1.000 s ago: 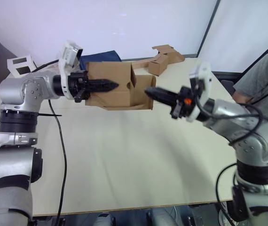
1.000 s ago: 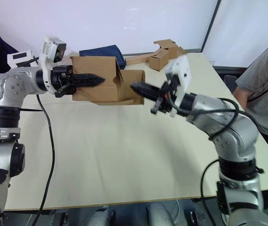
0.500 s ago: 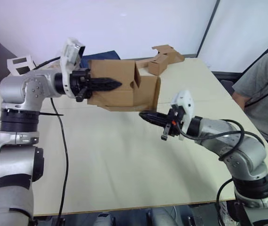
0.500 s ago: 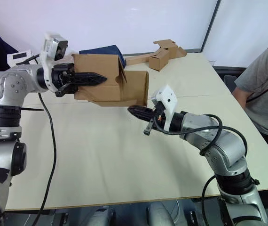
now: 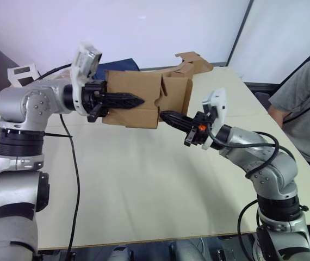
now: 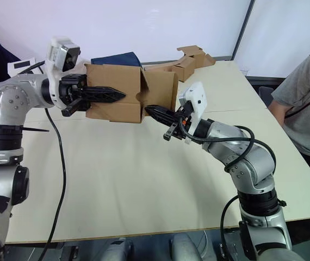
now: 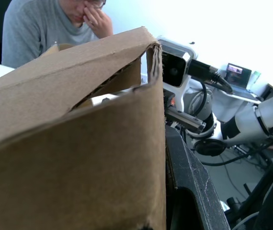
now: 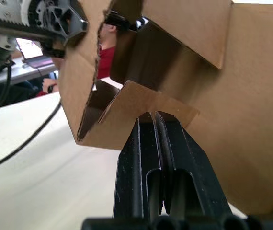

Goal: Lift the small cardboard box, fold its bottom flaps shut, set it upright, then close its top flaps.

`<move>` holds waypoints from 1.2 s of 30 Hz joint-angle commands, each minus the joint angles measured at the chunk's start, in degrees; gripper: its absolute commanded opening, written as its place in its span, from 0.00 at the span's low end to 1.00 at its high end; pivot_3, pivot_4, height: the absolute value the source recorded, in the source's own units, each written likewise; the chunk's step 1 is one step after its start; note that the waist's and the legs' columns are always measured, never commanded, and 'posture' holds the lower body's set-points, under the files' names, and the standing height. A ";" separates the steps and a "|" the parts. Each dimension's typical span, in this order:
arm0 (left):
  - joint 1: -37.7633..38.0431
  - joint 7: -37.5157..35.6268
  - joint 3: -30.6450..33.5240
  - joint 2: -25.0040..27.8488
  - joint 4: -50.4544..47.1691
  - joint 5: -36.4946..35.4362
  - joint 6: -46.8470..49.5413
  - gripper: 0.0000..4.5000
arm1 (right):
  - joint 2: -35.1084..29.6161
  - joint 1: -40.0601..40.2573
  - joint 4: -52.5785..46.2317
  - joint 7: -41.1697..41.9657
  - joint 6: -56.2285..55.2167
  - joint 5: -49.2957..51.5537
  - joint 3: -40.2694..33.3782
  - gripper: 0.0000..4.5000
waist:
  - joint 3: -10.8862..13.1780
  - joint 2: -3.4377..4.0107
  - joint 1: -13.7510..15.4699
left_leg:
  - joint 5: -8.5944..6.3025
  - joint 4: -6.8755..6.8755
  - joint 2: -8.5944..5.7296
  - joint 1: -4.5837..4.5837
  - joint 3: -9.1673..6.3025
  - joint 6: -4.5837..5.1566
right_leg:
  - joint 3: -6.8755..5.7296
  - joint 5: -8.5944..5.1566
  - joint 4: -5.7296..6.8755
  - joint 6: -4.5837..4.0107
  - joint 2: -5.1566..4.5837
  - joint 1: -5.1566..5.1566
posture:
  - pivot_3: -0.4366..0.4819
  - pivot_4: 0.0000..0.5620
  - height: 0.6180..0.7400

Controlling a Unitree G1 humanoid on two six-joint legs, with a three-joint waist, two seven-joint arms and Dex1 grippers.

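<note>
Both arms raised, left end effector [image 5: 136, 101] clamped, right end effector [image 5: 164, 115] fingers together, pointing left

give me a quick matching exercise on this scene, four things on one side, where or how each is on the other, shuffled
Things:
1. plain brown corrugated cardboard box
2. left pincer
3. right pincer
4. brown cardboard pieces joined in a strip

States:
A. shut, tips at the box's lower notched flap
B. lying at the far end of the beige table
C. held in the air on its side, end flaps open
D. clamped on the box's wall

Pairs: 1-C, 2-D, 3-A, 4-B
</note>
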 commanded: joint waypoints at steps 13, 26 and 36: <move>-1.44 1.73 1.91 0.38 2.62 0.80 -3.16 0.00 | -5.99 -3.80 -0.13 5.25 1.40 7.21 -8.98 0.01 | 0.00 0.01 0.14 | 0.00 0.00 -0.01 0.01 0.00 0.00 | 0.00 0.00 0.00 0.00 -0.02 0.00 | 0.48 0.27 1.00; -1.85 1.65 1.76 0.25 3.21 0.41 -3.47 0.00 | -6.94 -8.31 21.29 -1.28 -8.28 -4.01 -11.28 0.01 | 0.00 0.00 -0.10 | 0.00 0.00 0.00 0.01 0.02 0.01 | 0.01 0.00 0.01 0.00 0.00 0.00 | 0.48 0.27 1.00; -1.32 1.81 1.80 1.29 2.84 0.75 -3.25 0.00 | 0.34 -7.80 20.49 4.35 -11.03 -3.64 -6.57 0.01 | 0.01 0.02 -0.28 | 0.20 -0.02 0.00 0.01 0.04 -0.36 | 0.02 0.00 0.02 0.00 0.01 -0.04 | 0.48 0.27 1.00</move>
